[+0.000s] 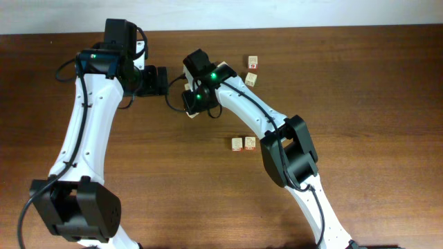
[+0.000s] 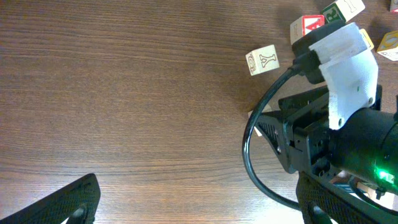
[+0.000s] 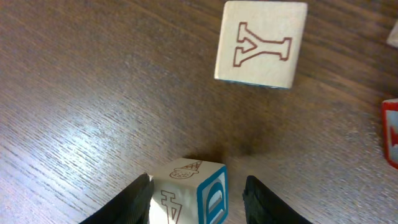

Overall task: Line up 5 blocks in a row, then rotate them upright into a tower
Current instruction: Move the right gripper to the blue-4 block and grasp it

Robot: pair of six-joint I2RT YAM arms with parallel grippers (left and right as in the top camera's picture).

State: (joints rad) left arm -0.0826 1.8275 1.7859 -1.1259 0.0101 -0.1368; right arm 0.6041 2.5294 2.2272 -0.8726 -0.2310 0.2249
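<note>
Right hand (image 3: pixel 198 208) sits low over the worktop (image 1: pixel 360 104), fingers either side of the blue-framed cube (image 3: pixel 189 183). Half-spread, with a sliver of gap on one side, so not clamped. Cube is flat on the wood.

Y block (image 3: pixel 261 43) lies just beyond it, apart, also flat. Red-faced cube (image 3: pixel 390 134) is cut off by the frame edge.

Left hand (image 2: pixel 193 208) is spread wide over wood grain, holding nothing.

Overhead:
- far blocks (image 1: pixel 253 62): two near the back edge, one just below the other, apart
- near blocks (image 1: pixel 237 144): two side by side beside the right arm, can't tell if touching

Worktop is dark brown wood grain with a slight sheen. Pale wall strip (image 1: pixel 277 14) runs along the back.
</note>
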